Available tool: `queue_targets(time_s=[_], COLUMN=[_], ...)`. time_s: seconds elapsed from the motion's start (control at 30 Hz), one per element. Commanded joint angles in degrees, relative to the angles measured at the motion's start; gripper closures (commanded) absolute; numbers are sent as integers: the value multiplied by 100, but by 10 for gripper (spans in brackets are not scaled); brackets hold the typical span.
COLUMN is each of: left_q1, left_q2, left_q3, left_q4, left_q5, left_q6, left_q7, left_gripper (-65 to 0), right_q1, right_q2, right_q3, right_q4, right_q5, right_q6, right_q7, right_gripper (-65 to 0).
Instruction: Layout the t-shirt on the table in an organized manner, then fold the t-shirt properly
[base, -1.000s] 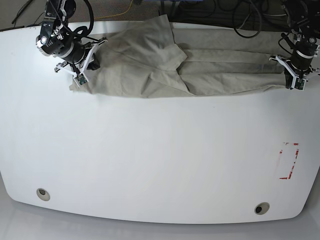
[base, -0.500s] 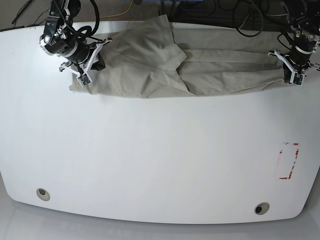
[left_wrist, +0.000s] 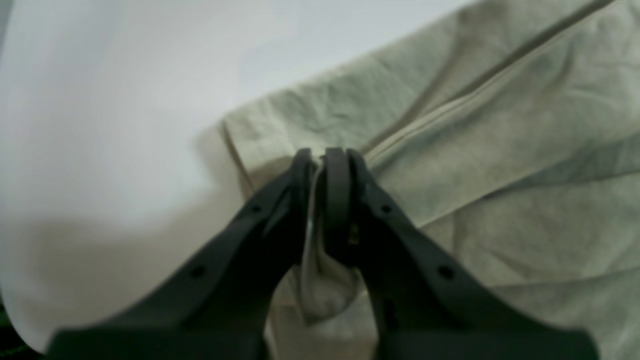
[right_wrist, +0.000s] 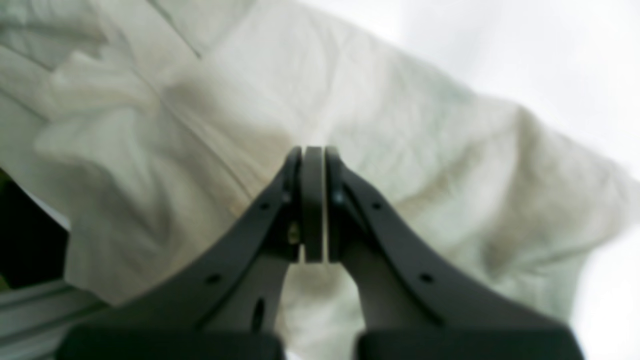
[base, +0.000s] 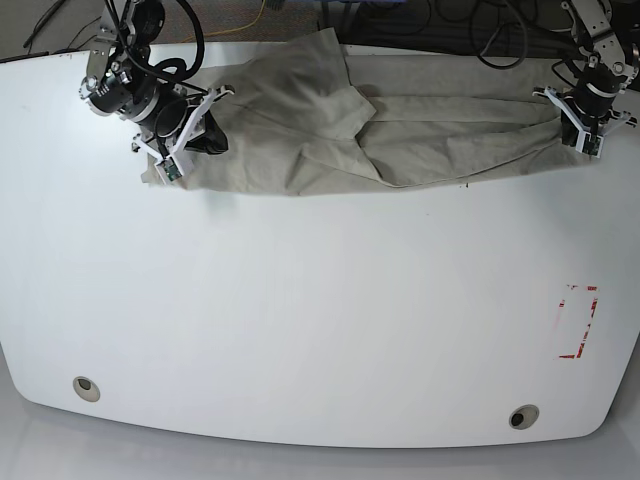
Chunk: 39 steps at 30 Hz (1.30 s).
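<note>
Glossy white worktop (base: 320, 300) with rounded corners fills the base view; dark cables trail beyond its far edge. Most of the surface is bare: the whole near half and the middle lie free, with only two round grommet holes (base: 86, 388) near the near corners and a red tape rectangle (base: 577, 321) toward the base view's right edge. The t-shirt (base: 400, 135) lies as a long rumpled band along the far edge, running almost from one far corner to the other, a folded flap raised toward the far edge at about its middle; its near hem stays well apart from the tape and the holes. Little room between cloth and far edge. Left tool (left_wrist: 322, 165), at the far corner on the base view's right: jaws pinched together on a bunched fold of the t-shirt near a seam, cloth hanging out below the fingers (left_wrist: 340, 200); bare worktop just beside the cloth's end. Right tool (right_wrist: 312, 165), at the far corner on the base view's left: jaws pressed flat against each other above wrinkled cloth; wrist view blurred, cannot tell whether any fabric is caught between them.
</note>
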Motion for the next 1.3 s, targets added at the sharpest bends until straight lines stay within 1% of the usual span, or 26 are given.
queue_targets(time_s=[0.0, 0.07, 0.1, 0.17, 0.3, 0.33, 0.4, 0.57, 0.7, 0.8, 0.9, 0.93, 1.03, 1.27], left_q1=[0, 0, 17, 44, 44, 44, 44, 44, 35, 0, -132, -132, -123, 53], left_q2=[-81, -81, -81, -81, -81, -81, -81, -81, -81, -81, -55, -55, -46, 165], left_q3=[-21, -21, -21, -21, -21, -29, -21, -47, -56, -214, -381, -434, -460, -451], left_q4=[80, 80, 80, 80, 80, 80, 80, 80, 106, 203, 405, 520, 854, 1381], left_q5=[-54, -54, -54, -54, -54, -54, -54, -54, -89, -133, -379, -546, -845, -898], left_q6=[38, 38, 38, 38, 38, 38, 38, 38, 38, 38, 38, 38, 38, 38], left_q7=[-90, -90, -90, -90, -90, -90, -90, -90, -98, -125, -125, -116, -98, 148], left_gripper=[-51, -104, -157, -234, -361, -381, -396, -396, -413, -431, -436, -436, -433, -433], right_q1=[8, 52, 96, 131, 157, 157, 157, 157, 166, 166, 166, 166, 166, 148], right_q2=[-1, -10, -27, -36, -97, -106, -106, -106, -97, -97, -97, -97, -97, -97], right_q3=[-180, -241, -250, -276, -373, -364, -364, -364, -364, -364, -364, -364, -364, -356], right_q4=[-274, -432, -538, -678, -836, -845, -845, -836, -828, -828, -828, -828, -828, -828], right_q5=[47, -32, -137, -296, -603, -674, -762, -779, -779, -788, -814, -814, -788, -814], right_q6=[10, 10, 10, 10, 10, 10, 10, 10, 10, 10, 10, 10, 10, 10], right_q7=[56, 56, 56, 56, 65, 65, 65, 65, 65, 65, 65, 65, 65, 65], right_gripper=[0, 0, 0, 0, 0, 0, 0, 0, 0, 0, 0, 0, 0, 0])
